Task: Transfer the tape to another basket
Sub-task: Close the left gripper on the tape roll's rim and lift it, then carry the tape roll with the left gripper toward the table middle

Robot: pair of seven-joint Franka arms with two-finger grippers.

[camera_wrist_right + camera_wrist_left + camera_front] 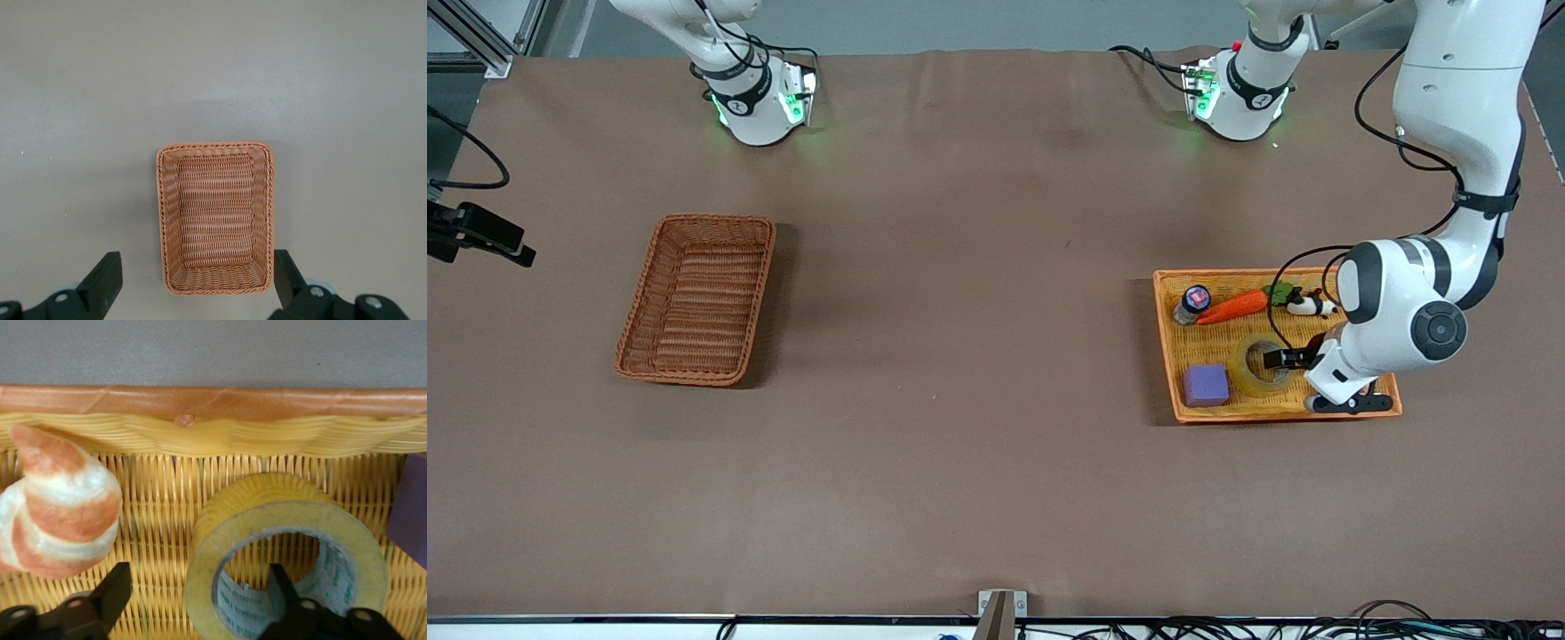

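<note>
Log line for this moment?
left gripper: open, straddling tape wall in orange tray | right gripper: open, above basket

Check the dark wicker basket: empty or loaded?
Empty. The basket shows only its bare ribbed bottom; the tape lies in the orange tray.

Left gripper low near the table's left-arm end, fingers spread; right gripper waits high, fingers apart.

Yellowish tape; reddish-brown ribbed basket; orange-yellow tray.
</note>
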